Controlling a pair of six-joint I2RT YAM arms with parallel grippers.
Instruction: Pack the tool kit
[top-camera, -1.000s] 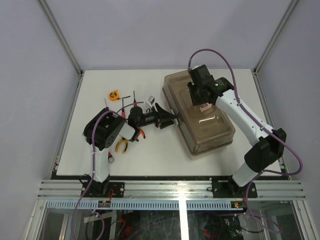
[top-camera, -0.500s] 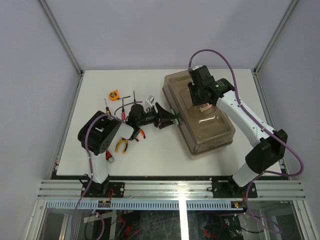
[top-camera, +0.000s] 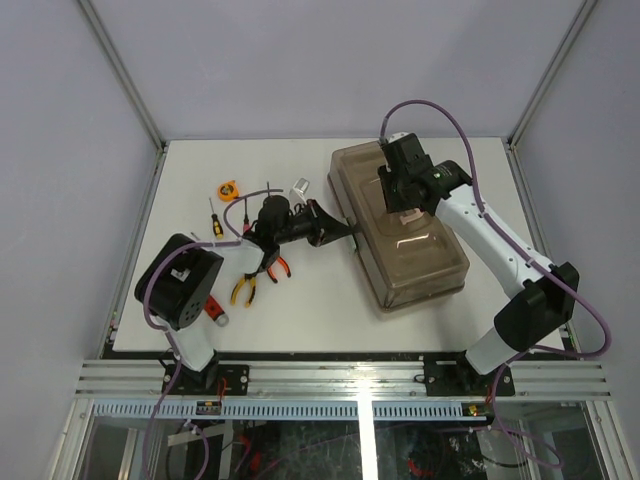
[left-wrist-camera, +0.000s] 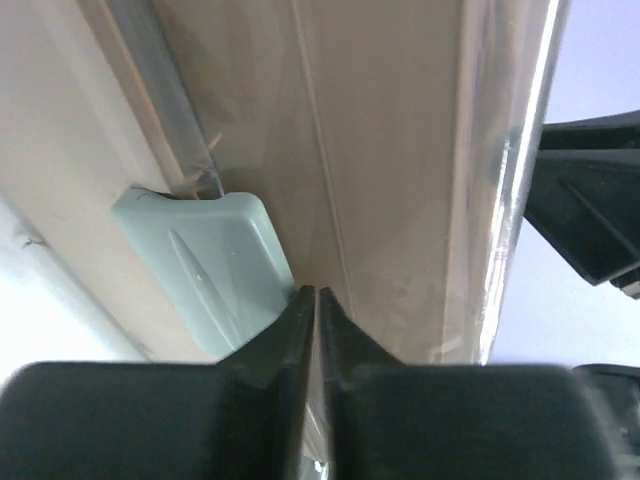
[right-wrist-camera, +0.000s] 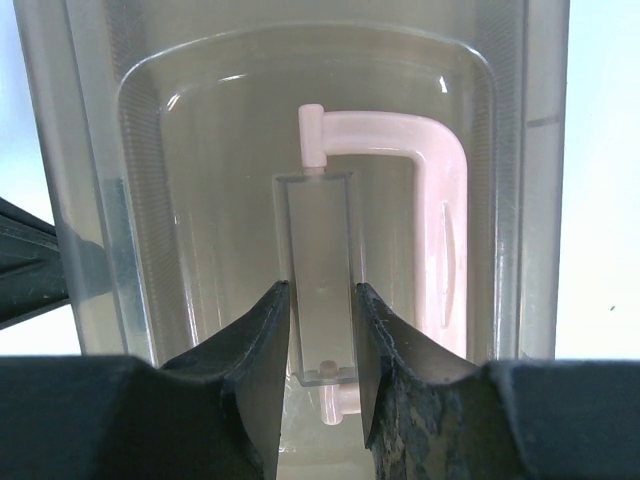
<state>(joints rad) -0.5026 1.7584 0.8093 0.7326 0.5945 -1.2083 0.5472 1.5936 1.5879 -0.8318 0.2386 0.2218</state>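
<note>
The beige toolbox (top-camera: 425, 285) lies at centre right with its translucent brown lid (top-camera: 440, 250) closed. My left gripper (top-camera: 347, 232) is shut and empty; its tips (left-wrist-camera: 316, 292) press the box's side wall right beside the green latch (left-wrist-camera: 205, 265). My right gripper (top-camera: 407, 210) is over the lid; its jaws (right-wrist-camera: 320, 290) close on the clear handle mount (right-wrist-camera: 318, 235), with the pink handle (right-wrist-camera: 440, 215) folded flat to the right. On the table to the left lie an orange tape measure (top-camera: 229, 188), yellow-handled pliers (top-camera: 243, 291), red-handled pliers (top-camera: 281, 267) and a screwdriver (top-camera: 212, 216).
A red-and-silver piece (top-camera: 217, 315) lies near the front left by the left arm's base (top-camera: 180, 290). The table's (top-camera: 300, 320) front middle is bare white surface.
My left arm's elbow has swung down and left while its gripper stays at the latch, raised slightly. My right gripper has hardly moved on the lid.
</note>
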